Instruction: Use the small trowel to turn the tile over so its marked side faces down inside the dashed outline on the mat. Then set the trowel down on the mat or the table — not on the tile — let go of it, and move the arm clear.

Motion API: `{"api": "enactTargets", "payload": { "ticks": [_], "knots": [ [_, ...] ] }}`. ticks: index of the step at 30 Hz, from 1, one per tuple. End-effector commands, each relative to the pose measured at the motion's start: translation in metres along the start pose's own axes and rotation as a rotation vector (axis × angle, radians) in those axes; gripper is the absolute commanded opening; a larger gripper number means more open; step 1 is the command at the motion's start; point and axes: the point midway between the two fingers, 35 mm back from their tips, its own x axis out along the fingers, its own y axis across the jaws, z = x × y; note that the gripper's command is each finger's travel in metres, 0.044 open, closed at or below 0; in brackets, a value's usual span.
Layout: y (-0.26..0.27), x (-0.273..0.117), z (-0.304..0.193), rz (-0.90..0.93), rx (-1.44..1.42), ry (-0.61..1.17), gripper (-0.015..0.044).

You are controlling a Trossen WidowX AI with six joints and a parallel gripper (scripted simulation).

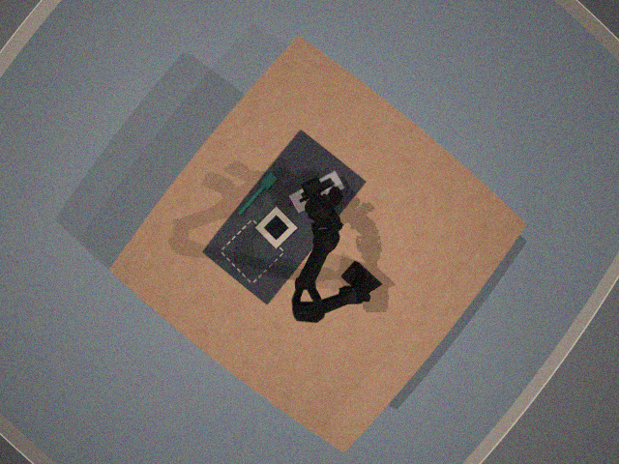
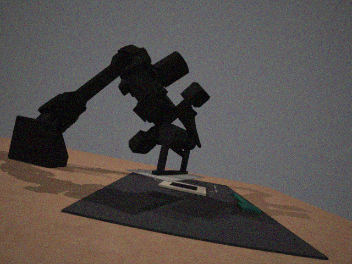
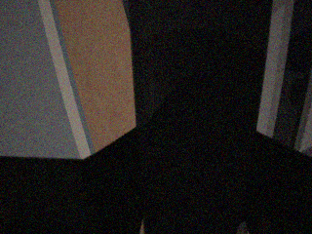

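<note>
My gripper [image 1: 317, 190] [image 2: 177, 138] is shut on the black bar handle of the pale grey flat-plated trowel [image 1: 298, 202] [image 2: 142, 172]. The plate is raised above the mat [image 1: 300, 144] [image 2: 198, 230] and looks roughly level. The cream tile [image 1: 260, 227] [image 2: 201, 191] lies flat on the mat, its dark square mark facing up. Its lower-left edge lies over one side of the dashed outline [image 1: 252, 281]. The wrist view is mostly dark; a pale strip of the plate [image 3: 277, 73] shows at the right, and the fingertips' hold is not clear there.
A green spatula-like tool [image 1: 269, 180] [image 2: 247, 205] lies along the mat's edge, beyond the tile from the arm's base [image 1: 361, 279] [image 2: 37, 142]. The wooden table [image 1: 425, 224] [image 2: 42, 235] surrounds the mat. The arm reaches over the mat's near edge.
</note>
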Motion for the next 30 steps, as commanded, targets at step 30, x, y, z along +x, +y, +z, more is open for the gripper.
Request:
{"api": "enactTargets", "payload": {
  "ticks": [30],
  "knots": [
    [-0.023,0.013,-0.044,0.025,-0.246,0.143,0.0000]
  ]
}}
